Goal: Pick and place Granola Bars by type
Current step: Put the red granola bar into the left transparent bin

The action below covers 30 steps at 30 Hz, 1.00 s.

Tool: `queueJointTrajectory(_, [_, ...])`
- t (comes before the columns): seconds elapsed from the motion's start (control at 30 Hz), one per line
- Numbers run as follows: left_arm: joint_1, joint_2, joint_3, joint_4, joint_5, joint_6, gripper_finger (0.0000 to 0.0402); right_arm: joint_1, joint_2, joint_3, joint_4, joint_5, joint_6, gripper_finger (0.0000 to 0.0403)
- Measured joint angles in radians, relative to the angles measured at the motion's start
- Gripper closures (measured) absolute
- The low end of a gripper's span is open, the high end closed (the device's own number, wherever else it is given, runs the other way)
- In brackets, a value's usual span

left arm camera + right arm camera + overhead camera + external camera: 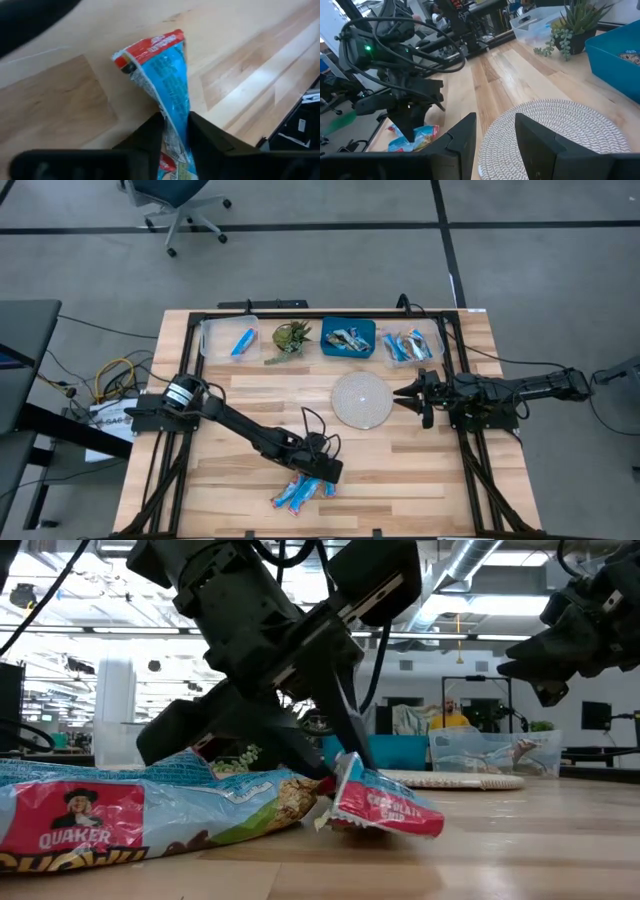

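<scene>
The left gripper [322, 471] is down at the table's near edge, its fingers [150, 137] pinched on a blue Quaker chocolate chip granola bar [167, 80] with red ends; the wrapper twists where the jaws grip it. Just beside the gripper, two or three more bars [295, 496] lie in a loose cluster on the wooden table [420, 470].

The right gripper [408, 394] hovers above the tabletop with its fingers [462, 137] moderately spread and nothing between them. Directly ahead of it lies the round woven mat [361, 400]. Beyond the mat stand a clear bin [228, 337] holding one blue bar, a succulent plant [290, 338], a blue bin [348, 337] and another clear bin [412, 343], both with bars inside.
</scene>
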Motion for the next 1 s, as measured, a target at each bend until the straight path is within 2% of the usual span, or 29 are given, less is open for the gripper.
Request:
queueJointTrajectory(0.13, [0.0,0.0,0.0,0.007,0.003,0.016,0.0378,0.0,0.0,0.0,-0.002,0.0,0.0,0.0275])
queueJointTrajectory(0.2, [0.0,0.0,0.0,0.008,0.005,0.019,0.0393,0.0,0.0,0.0,-0.003,0.0,0.0,0.0275])
queueJointTrajectory(0.43, [0.0,-0.001,0.0,0.013,0.01,0.027,0.0379,0.0,0.0,0.0,-0.003,0.0,0.0,0.0275])
queueJointTrajectory(0.57, [0.008,-0.029,0.0,0.0,0.009,0.059,0.0388,0.0,0.0,0.0,-0.003,0.0,0.0,0.0275])
queueJointTrajectory(1.0, [0.09,-0.275,0.0,-0.385,-0.135,0.191,0.0397,0.0,0.0,0.0,-0.001,0.0,0.0,0.0275])
